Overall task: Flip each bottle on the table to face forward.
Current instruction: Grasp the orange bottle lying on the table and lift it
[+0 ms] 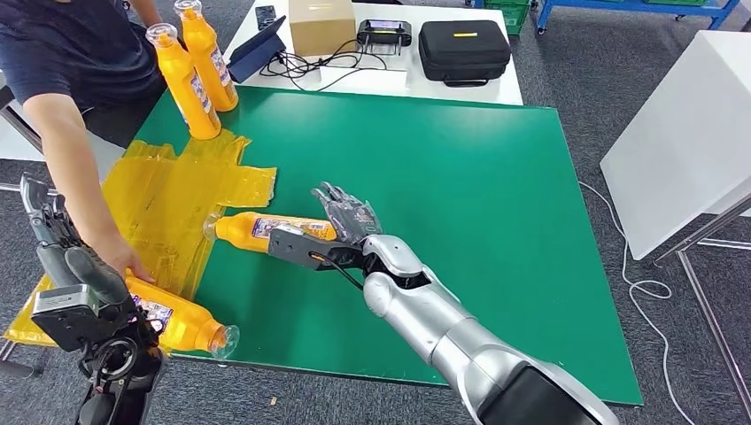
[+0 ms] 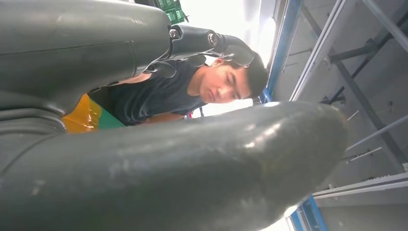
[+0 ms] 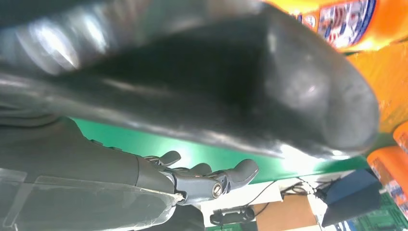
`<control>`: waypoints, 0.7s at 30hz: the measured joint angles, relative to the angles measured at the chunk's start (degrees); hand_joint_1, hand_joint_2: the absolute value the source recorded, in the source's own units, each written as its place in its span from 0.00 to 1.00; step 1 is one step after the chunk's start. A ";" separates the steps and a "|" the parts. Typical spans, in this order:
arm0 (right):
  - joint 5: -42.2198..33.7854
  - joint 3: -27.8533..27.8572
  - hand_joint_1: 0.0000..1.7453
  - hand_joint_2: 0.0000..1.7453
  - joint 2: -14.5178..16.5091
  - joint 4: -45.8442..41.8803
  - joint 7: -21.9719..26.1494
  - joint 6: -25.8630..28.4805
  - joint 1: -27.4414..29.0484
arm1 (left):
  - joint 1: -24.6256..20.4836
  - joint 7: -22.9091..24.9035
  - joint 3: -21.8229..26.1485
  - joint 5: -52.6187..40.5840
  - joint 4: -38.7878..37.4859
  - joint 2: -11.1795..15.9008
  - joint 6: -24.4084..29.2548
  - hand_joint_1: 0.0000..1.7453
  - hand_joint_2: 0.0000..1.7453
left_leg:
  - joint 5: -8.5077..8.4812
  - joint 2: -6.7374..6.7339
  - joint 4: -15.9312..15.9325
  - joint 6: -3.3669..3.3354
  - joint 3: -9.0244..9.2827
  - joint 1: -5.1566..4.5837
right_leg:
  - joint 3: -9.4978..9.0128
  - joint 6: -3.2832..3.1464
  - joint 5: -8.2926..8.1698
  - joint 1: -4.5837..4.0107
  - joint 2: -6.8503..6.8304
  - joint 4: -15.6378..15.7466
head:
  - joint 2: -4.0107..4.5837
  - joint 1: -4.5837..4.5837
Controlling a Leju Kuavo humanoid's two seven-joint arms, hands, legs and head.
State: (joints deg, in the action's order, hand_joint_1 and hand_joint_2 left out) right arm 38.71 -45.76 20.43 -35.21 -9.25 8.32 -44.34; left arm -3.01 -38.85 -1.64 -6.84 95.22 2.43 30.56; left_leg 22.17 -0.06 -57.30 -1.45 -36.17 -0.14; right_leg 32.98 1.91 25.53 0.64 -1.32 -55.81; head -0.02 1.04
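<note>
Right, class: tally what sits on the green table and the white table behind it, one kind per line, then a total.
Orange bottles: 4 (standing, standing, lying, lying)
Yellow plastic sheet: 1
Cardboard box: 1
Black case: 1
Total: 7

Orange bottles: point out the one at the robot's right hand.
The orange plastic bottle lying on its side mid-table, beside the right hand. Another lies under a person's hand; two stand upright far back.
</note>
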 joint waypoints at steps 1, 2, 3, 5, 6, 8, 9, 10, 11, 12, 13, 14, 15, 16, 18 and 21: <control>0.40 -0.06 0.00 0.00 0.05 -0.21 -0.34 0.02 0.37 | 0.53 0.17 0.39 -0.47 0.46 -0.36 -0.79 0.00 0.00 | 0.00 0.00 0.00 0.00 0.00 0.00 | 0.01 0.00 0.00 0.00 -0.01 0.00 | 0.00 -0.01; 0.82 -0.10 0.00 0.00 0.08 -0.53 -0.73 0.03 0.75 | 0.96 0.39 0.79 -0.96 0.84 -0.81 -1.65 0.00 0.00 | 0.00 0.01 0.00 0.00 0.00 0.00 | 0.01 0.00 0.00 0.00 -0.02 0.00 | -0.01 -0.01; 1.19 -0.12 0.00 0.00 0.07 -0.90 -1.14 0.03 1.10 | 1.27 0.64 1.14 -1.49 1.11 -1.29 -2.48 0.00 0.00 | 0.00 0.02 0.00 0.00 0.00 0.00 | 0.01 0.00 0.00 0.01 -0.03 0.00 | -0.01 -0.01; 1.90 -0.12 0.00 0.00 -0.05 -1.90 -1.93 0.08 1.79 | 1.50 1.11 1.53 -2.52 1.32 -2.25 -3.84 0.00 0.00 | 0.00 0.02 0.00 0.00 0.00 0.00 | 0.00 0.00 0.00 0.01 -0.03 0.01 | -0.01 -0.01; 2.24 -0.10 0.00 0.00 -0.18 -2.48 -2.25 0.10 2.17 | 1.51 1.29 1.60 -2.97 1.36 -2.69 -4.28 0.00 0.00 | 0.00 0.02 0.00 0.00 0.00 -0.01 | 0.00 0.00 0.00 0.02 -0.03 0.01 | -0.01 0.00; 3.15 -0.04 0.00 0.00 -0.52 -3.81 -2.77 0.12 3.07 | 1.52 1.46 1.62 -3.67 1.39 -3.53 -4.69 0.00 0.00 | 0.00 0.01 -0.01 0.00 0.00 -0.02 | -0.01 0.00 0.00 0.02 -0.03 0.01 | 0.00 -0.01; 3.56 0.00 0.00 0.00 -0.69 -4.42 -2.95 0.11 3.51 | 1.52 1.48 1.64 -3.87 1.41 -3.86 -4.74 0.00 0.00 | 0.00 0.01 -0.01 0.00 0.00 -0.02 | -0.01 0.00 0.00 0.02 -0.03 0.01 | 0.00 -0.02; 3.92 0.03 0.00 0.00 -0.86 -4.97 -3.09 0.11 3.91 | 1.52 1.48 1.65 -4.00 1.44 -4.14 -4.74 0.00 0.00 | 0.00 0.01 -0.01 0.00 0.00 -0.03 | -0.01 0.00 -0.01 0.02 -0.03 0.01 | 0.00 -0.02; 4.12 0.04 0.00 0.00 -1.00 -5.43 -3.17 0.11 4.24 | 1.52 1.47 1.66 -4.05 1.47 -4.38 -4.74 0.00 0.00 | 0.00 0.01 -0.01 -0.01 0.00 -0.03 | -0.01 0.01 -0.01 0.03 -0.03 0.01 | 0.00 -0.02; 4.22 0.05 0.00 0.00 -1.14 -5.81 -3.21 0.12 4.50 | 1.52 1.47 1.68 -4.05 1.49 -4.56 -4.74 0.00 0.00 | 0.00 0.01 -0.01 0.00 0.00 -0.03 | -0.01 0.01 -0.01 0.02 -0.03 0.01 | 0.00 -0.01; 4.29 0.05 0.00 0.00 -1.25 -6.14 -3.23 0.12 4.70 | 1.52 1.47 1.70 -4.05 1.50 -4.73 -4.74 0.00 0.00 | 0.00 0.01 -0.01 0.00 0.00 -0.03 | -0.01 0.01 -0.01 0.02 -0.03 0.01 | 0.00 -0.01; 4.32 0.07 0.00 0.00 -1.36 -6.44 -3.25 0.11 4.85 | 1.53 1.47 1.73 -4.05 1.51 -4.89 -4.75 0.00 0.00 | 0.00 0.01 -0.01 0.00 0.00 -0.02 | -0.01 0.01 -0.01 0.02 -0.03 0.01 | 0.00 -0.01; 4.37 0.07 0.00 0.00 -1.43 -6.68 -3.29 0.10 4.96 | 1.52 1.47 1.79 -4.04 1.52 -5.03 -4.80 0.00 0.00 | 0.00 0.01 -0.01 0.00 0.00 -0.02 | 0.00 0.01 -0.01 0.01 -0.02 0.01 | -0.01 0.00; 4.45 0.08 0.00 0.00 -1.47 -6.86 -3.33 0.09 5.02 | 1.51 1.47 1.86 -4.04 1.52 -5.15 -4.93 0.00 0.00 | 0.00 0.01 -0.01 0.00 0.00 -0.02 | 0.00 0.01 -0.01 0.01 -0.02 0.01 | 0.00 0.00; 4.81 0.14 0.00 0.00 -1.50 -7.10 -3.42 0.03 5.07 | 1.48 1.48 1.97 -4.08 1.52 -5.41 -5.26 0.00 0.00 | 0.00 0.01 -0.01 0.00 0.00 -0.01 | 0.01 0.01 -0.01 0.00 -0.01 0.01 | -0.01 0.01; 5.40 0.31 0.00 0.00 -1.50 -7.17 -3.43 -0.06 5.07 | 1.46 1.49 2.00 -4.55 1.52 -5.86 -5.42 0.00 0.00 | 0.00 0.01 -0.01 0.00 0.00 0.00 | 0.01 0.00 -0.01 0.00 -0.02 0.01 | -0.01 -0.01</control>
State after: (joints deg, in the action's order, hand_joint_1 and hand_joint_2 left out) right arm 44.11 -45.45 18.93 -42.38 -12.68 8.26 -39.27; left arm -1.54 -37.36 0.36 -11.39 96.74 -3.44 25.14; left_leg 22.17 -0.05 -57.31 -1.45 -36.17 -0.15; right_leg 32.99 1.91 25.53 0.64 -1.34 -55.80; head -0.03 1.04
